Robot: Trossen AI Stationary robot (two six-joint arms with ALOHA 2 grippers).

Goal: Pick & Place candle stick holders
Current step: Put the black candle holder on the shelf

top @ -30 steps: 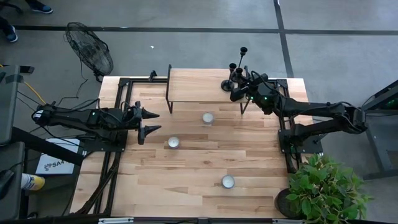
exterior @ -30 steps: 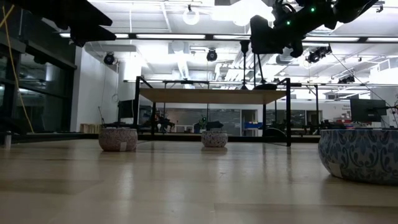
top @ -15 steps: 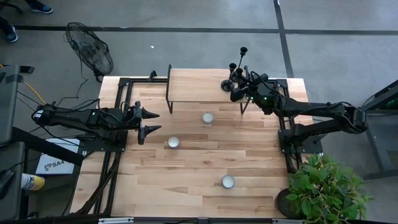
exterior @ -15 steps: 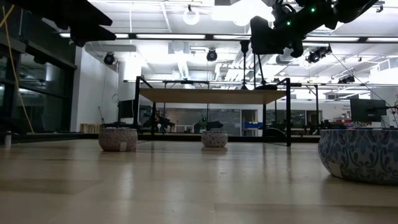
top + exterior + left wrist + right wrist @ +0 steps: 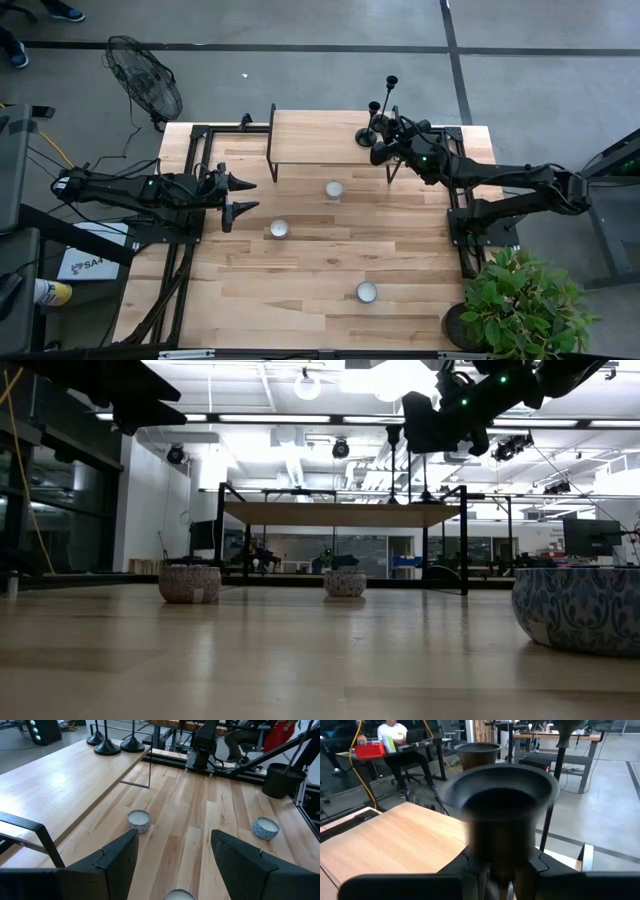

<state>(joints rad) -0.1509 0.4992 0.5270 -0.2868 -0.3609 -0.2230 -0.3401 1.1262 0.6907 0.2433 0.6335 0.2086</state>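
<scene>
Three black candle stick holders [image 5: 378,118] stand close together at the right end of a raised wooden shelf [image 5: 310,135]. Their round bases [image 5: 107,747] rest on the shelf top. My right gripper [image 5: 502,870] is at this group, opening around one holder just below its cup top [image 5: 502,795]. A taller holder [image 5: 565,735] stands behind it. My left gripper [image 5: 172,865] is open and empty, raised over the table's left side [image 5: 240,197], far from the holders. My right gripper is letting go of one candle stick holder between its two fingers, on the thin stem right under the cup [image 5: 492,847]. The fingers come about level from the table's right side and lie across the upright stem. The holder stands upright, and all three bases show on the shelf.
Three small patterned candle tins sit on the table: one by the shelf [image 5: 334,189], one mid-left [image 5: 279,228], one near the front [image 5: 367,291]. A potted plant [image 5: 520,305] stands at the front right corner. A floor fan [image 5: 145,85] stands beyond the far left corner.
</scene>
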